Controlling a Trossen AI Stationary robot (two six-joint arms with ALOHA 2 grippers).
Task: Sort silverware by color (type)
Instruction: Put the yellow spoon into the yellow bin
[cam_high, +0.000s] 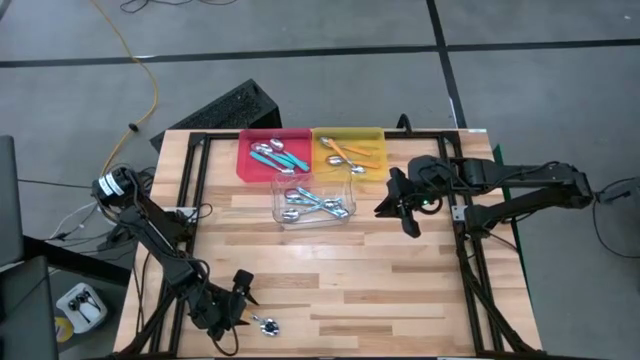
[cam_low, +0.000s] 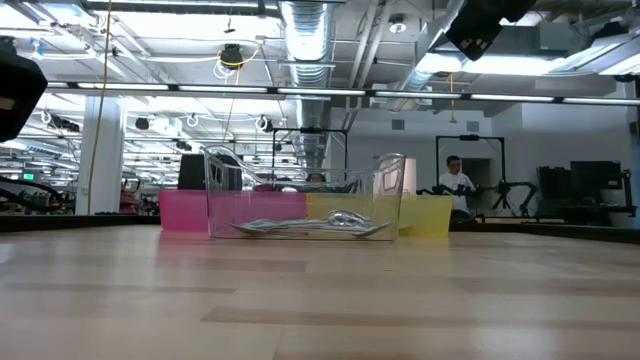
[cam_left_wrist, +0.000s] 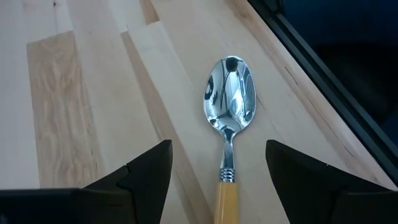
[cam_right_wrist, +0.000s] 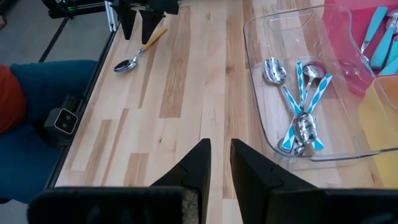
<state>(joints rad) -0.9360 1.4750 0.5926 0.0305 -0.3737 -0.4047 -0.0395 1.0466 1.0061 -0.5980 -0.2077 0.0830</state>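
Now the left gripper (cam_left_wrist: 219, 174), spread wide, straddles the orange-handled spoon (cam_left_wrist: 229, 124) lying flat near the table's front edge, seemingly about to close on its handle for the yellow tray (cam_high: 350, 150), while the right gripper (cam_right_wrist: 220, 165) waits nearly pressed together, empty.

Bright, even overhead light; glare on spoon (cam_left_wrist: 229, 93).
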